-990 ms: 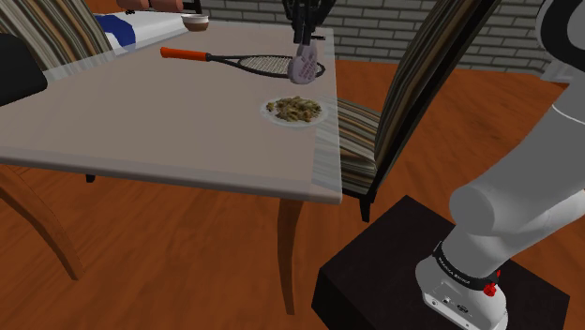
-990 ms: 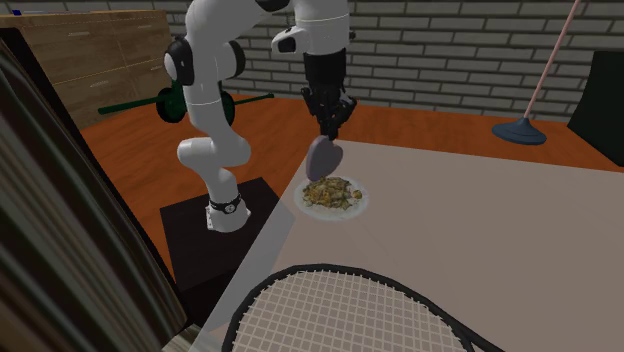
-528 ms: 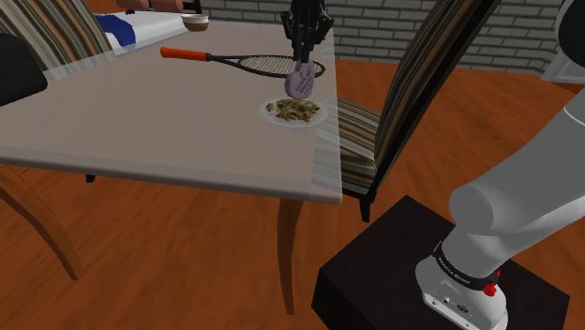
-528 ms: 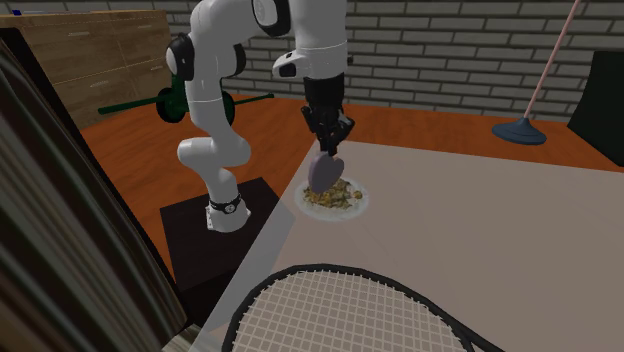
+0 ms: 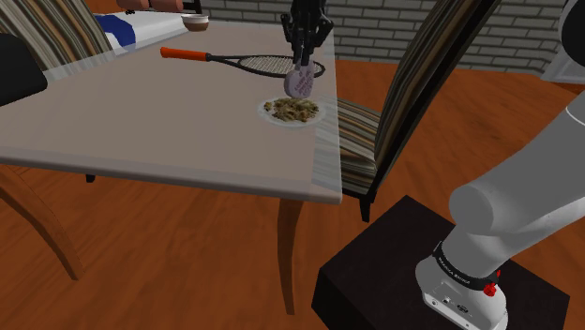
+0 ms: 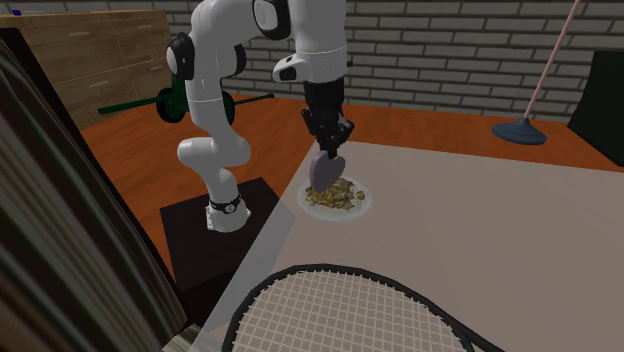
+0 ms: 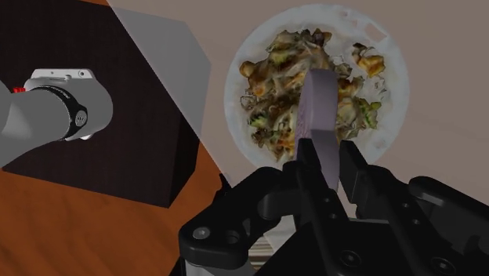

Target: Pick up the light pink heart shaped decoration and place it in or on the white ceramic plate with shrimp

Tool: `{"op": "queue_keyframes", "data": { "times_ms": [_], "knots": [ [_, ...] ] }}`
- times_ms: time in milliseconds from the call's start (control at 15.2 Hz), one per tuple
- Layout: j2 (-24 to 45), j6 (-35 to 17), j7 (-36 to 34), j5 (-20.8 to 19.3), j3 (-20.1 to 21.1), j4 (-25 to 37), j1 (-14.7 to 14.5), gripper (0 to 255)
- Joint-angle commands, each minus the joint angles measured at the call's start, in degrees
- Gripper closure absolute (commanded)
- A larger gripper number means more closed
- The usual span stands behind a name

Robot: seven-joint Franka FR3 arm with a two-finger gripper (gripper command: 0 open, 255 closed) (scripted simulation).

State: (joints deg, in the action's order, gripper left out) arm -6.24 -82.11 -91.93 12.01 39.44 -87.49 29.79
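One black gripper pinches the single pale mauve heart decoration, hanging it low over the one white plate of shrimp on the table. One tennis racket lies just beyond the plate.

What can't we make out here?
Gap between heart decoration and plate: shoulder view, the heart overlaps the food.
Food under the heart: wrist view, heart covers it.
Handle of the tennis racket: second exterior view, cut off by bottom edge.
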Motion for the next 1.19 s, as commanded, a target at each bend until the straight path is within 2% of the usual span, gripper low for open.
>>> {"op": "queue_keyframes", "data": {
  "times_ms": [0, 330, 594, 1122],
  "knots": [
    [0.1, 0.0, 0.0, 0.0, 0.0, -0.1, 0.0, 0],
    [0.0, 0.0, 0.0, 0.0, 0.0, -0.1, 0.0, 0],
    [5.7, 8.1, -3.0, -3.3, 1.4, 12.7, -0.7, 0],
    [5.7, 8.1, -3.0, -3.3, 1.4, 12.7, -0.7, 0]
  ]
}}
